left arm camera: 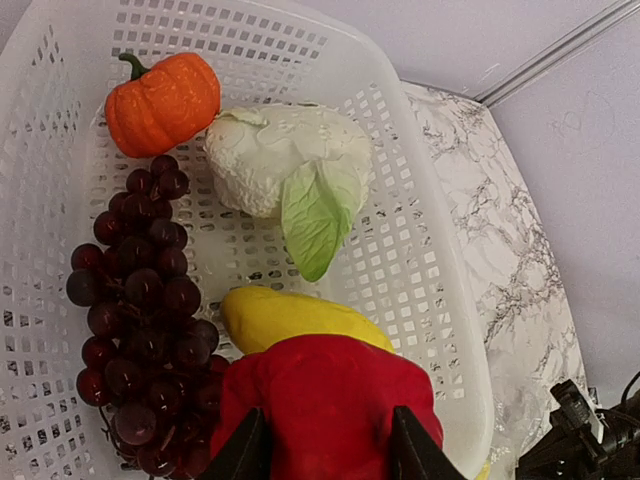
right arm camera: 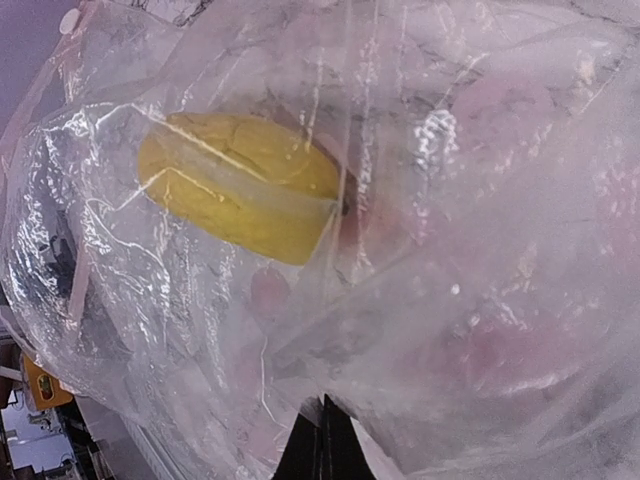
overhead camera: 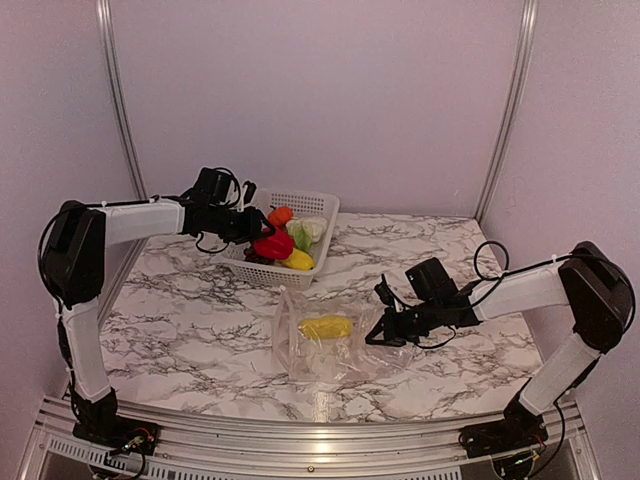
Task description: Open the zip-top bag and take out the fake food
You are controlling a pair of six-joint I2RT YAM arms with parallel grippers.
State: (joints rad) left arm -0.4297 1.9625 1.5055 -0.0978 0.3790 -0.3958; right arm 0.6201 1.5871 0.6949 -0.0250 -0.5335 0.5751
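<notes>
Just in front of white perforated plastic basket: clear crinkly zip-top bag, yellow plastic fruit inside. right gripper pinched closed on its film; left gripper clamps red plastic piece above basket. Film likely limp, slippery; grab near zip rim.

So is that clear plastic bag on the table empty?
No, a yellow piece of fake food lies inside the zip-top bag, showing plainly through the clear plastic.
</notes>
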